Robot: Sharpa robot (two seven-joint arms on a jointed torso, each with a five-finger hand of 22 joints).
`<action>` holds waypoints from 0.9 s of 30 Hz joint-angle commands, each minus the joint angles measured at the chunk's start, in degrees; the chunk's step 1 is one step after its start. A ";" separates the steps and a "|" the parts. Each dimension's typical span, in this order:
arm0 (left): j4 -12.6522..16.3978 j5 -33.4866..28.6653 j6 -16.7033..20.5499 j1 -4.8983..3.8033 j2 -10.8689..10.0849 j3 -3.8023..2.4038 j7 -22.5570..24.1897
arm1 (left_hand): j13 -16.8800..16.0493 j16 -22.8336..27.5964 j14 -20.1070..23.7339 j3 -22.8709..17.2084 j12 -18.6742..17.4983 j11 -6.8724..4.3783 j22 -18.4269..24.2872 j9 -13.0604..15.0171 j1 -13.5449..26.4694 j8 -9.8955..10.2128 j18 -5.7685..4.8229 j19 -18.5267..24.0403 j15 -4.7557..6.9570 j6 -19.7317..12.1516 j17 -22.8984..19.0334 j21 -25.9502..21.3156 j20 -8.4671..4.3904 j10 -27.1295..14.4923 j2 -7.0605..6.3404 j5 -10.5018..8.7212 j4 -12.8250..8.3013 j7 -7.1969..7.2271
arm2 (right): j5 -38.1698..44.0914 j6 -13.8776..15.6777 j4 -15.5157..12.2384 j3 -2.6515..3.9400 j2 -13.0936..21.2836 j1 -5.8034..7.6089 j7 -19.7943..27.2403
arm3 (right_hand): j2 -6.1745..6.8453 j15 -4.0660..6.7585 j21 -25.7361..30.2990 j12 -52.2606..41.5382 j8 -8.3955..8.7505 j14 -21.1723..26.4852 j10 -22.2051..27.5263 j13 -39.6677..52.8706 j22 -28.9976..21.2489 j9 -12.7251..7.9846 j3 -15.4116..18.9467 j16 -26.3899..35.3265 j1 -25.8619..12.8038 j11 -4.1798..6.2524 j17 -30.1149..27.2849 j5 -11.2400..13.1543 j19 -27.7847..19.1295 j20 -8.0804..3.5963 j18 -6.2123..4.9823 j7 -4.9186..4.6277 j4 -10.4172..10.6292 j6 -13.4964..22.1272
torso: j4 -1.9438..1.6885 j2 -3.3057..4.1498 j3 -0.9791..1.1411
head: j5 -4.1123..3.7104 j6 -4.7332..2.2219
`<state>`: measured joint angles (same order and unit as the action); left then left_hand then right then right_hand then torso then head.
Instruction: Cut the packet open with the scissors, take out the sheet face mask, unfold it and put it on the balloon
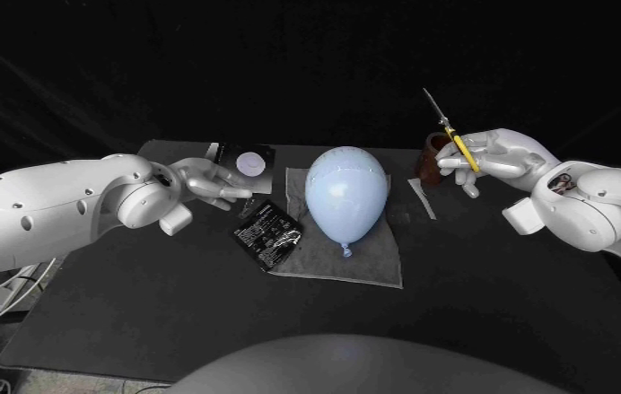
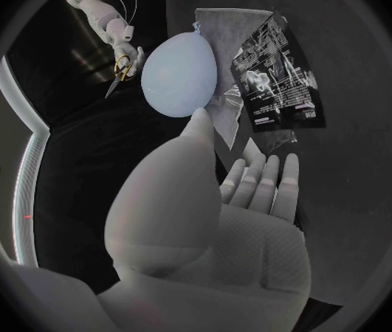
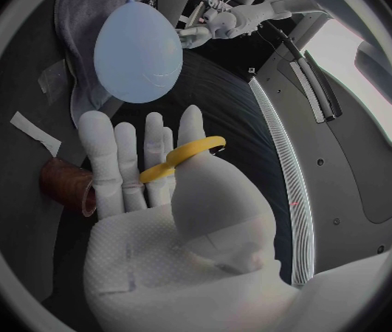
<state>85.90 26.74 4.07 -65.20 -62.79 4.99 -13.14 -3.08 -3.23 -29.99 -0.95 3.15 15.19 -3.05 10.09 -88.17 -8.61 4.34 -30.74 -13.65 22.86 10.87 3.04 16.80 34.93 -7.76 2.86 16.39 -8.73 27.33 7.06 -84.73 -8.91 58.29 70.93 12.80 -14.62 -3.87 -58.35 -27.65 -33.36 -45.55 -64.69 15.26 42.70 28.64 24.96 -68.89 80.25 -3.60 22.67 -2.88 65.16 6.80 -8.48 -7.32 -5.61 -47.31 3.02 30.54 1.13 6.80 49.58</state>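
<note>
A pale blue balloon (image 1: 347, 192) (image 2: 179, 74) (image 3: 139, 52) lies on a grey cloth (image 1: 339, 259) in the middle of the table. The black printed packet (image 1: 268, 232) (image 2: 274, 74) lies flat on the cloth's left corner, beside the balloon. My right hand (image 1: 489, 161) (image 3: 150, 173) is raised to the right of the balloon and grips the yellow-handled scissors (image 1: 453, 134) (image 3: 181, 158), blades pointing up and away. My left hand (image 1: 207, 183) (image 2: 255, 188) hovers left of the balloon, just behind the packet, fingers straight and apart, holding nothing.
A brown cylinder (image 1: 428, 159) (image 3: 66, 188) stands right beside my right hand. A white strip (image 1: 422, 198) (image 3: 34, 129) lies on the table between it and the cloth. A black square holder with a white disc (image 1: 246, 161) sits behind my left hand.
</note>
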 commanded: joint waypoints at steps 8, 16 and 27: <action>0.02 4.23 0.76 -2.07 -0.79 -0.70 4.87 | -0.62 -0.47 -2.26 0.02 1.05 -0.19 -0.10 1.37 -0.98 -1.32 -0.31 -1.23 0.13 4.02 0.53 0.51 -0.09 5.45 0.59 -0.08 0.30 -8.30 | 0.22 -0.56 0.51 0.05 -0.02 -0.18 0.71 | -1.05 3.03 -0.15 -0.09 0.54 -2.21 -0.74 0.05 -0.06 0.14 1.77 0.41 1.27 -0.15 0.20 0.11 0.58 -0.05 -1.12 -0.45 -0.58 -0.01 | 0.06 0.07 -0.03 | -0.22 -0.14; 0.10 0.42 -0.45 -2.30 0.61 -0.76 11.57 | -2.00 -10.20 -21.74 -1.26 7.91 -4.26 -2.47 5.96 -4.69 -9.30 5.77 -20.11 4.67 21.26 5.82 6.56 -0.74 19.08 4.21 -0.05 -1.04 -5.06 | 0.84 -0.21 1.28 0.05 1.26 -0.02 -1.05 | -1.01 3.05 -0.43 -0.05 0.59 -2.29 -0.85 0.06 0.33 0.17 1.78 0.45 1.30 -0.12 0.25 0.10 0.84 -0.06 -1.04 -0.42 -0.71 -0.08 | 0.14 -0.03 -0.13 | -1.87 -0.95; 0.71 -11.89 1.53 -2.19 4.07 -0.40 22.86 | -1.21 -15.57 -28.88 -3.15 8.34 -6.48 -3.45 5.46 -7.20 -10.35 6.29 -26.94 7.54 26.41 8.87 10.09 -3.38 25.16 4.76 -0.03 0.04 -3.17 | 14.37 -11.45 6.91 0.03 5.06 3.83 -14.61 | -0.69 3.33 -1.42 0.11 0.75 -3.26 -1.85 0.15 1.53 0.34 1.81 0.59 1.10 0.19 0.54 0.09 1.99 -0.27 -0.82 -0.10 -1.23 -0.97 | 0.50 -0.17 -0.41 | -9.30 -3.17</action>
<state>86.40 21.60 4.91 -67.33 -58.92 4.64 2.84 -4.35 -18.58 -58.48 -3.90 11.81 8.61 -6.44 15.59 -94.72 -18.95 10.28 -57.25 -6.06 48.94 19.66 12.77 13.41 59.63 -3.01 2.86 16.44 -11.79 33.53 1.82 -78.39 -8.88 63.13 74.55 4.78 -14.62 -3.87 -59.70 -27.11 -32.81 -45.55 -65.32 15.38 44.20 28.95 25.05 -68.63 80.25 -2.97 23.17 -2.88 67.01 6.50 -8.55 -7.32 -6.52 -47.96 3.33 30.43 0.81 -1.13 46.80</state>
